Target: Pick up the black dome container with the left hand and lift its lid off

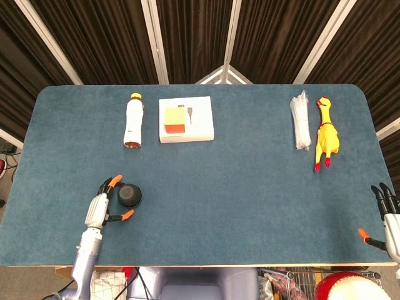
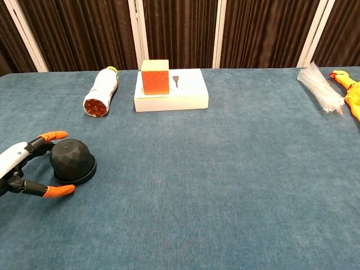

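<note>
Between the left hand's [image 2: 22, 169] spread fingers sits the black dome container [image 2: 72, 161], ungripped.

right hand [image 1: 389, 220] cut by the head view's edge; chicken toy [image 2: 351, 90] by the chest view's.
</note>
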Available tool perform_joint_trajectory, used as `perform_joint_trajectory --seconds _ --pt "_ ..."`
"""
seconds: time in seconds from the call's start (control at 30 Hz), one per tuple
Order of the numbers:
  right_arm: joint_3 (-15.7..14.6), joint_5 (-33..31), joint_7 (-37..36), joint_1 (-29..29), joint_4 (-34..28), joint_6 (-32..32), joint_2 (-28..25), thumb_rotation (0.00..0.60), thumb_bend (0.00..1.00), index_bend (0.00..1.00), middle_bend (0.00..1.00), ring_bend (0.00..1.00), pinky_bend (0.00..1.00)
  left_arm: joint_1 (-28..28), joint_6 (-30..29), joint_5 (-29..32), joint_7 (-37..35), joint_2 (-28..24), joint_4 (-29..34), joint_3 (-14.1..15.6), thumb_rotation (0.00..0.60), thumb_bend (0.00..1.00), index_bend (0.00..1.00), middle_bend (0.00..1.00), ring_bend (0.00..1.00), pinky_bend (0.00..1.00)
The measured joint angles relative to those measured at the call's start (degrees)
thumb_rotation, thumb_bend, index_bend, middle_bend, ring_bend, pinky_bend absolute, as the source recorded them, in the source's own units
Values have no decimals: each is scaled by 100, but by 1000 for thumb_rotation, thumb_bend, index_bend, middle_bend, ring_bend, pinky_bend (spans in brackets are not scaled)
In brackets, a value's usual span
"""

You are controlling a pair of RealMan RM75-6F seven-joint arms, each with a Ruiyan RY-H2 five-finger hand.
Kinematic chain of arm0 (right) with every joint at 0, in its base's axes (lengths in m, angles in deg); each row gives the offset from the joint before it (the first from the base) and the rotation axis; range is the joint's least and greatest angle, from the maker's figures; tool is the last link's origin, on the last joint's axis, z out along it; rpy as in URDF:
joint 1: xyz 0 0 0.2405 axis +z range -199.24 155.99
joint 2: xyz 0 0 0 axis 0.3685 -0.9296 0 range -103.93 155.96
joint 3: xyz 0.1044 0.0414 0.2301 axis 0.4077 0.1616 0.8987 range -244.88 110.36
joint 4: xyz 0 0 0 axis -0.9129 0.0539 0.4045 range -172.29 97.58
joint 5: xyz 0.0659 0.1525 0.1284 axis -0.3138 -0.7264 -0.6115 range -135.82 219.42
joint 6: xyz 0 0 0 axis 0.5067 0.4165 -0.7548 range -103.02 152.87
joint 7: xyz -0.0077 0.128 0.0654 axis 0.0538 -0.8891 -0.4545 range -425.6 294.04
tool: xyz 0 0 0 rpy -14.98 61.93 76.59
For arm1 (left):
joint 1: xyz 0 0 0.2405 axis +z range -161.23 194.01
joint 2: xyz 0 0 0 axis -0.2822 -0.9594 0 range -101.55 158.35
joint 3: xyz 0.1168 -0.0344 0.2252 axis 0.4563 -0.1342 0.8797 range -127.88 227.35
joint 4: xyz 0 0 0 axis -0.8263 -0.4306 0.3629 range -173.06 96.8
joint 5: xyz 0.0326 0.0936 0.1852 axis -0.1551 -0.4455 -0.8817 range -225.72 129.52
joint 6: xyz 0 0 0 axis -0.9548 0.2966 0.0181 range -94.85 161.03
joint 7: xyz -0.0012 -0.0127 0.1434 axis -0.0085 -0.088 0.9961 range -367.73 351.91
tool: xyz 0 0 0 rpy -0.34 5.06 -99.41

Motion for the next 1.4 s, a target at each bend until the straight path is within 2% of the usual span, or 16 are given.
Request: perform_joint_trajectory --seconds 0.53,0.93,1.2,1.4 --pt "8 -26 -53 -29 -93 -34 -78 600 209 0 0 157 79 -116 99 187 430 157 60 -76 600 181 125 247 0 0" --pt "-5 -47 -95 -77 -88 -78 -56 600 209 0 0 157 79 -130 3 186 415 296 -150 -81 600 496 143 418 0 0" --pt "-49 -21 -43 -125 -132 -114 -65 600 209 0 0 157 79 -72 -196 187 246 169 22 -188 600 522 173 459 0 0" --pt "-90 11 61 -167 -181 -158 -55 600 209 0 0 157 79 19 -299 179 254 -309 713 -213 600 519 207 455 0 0"
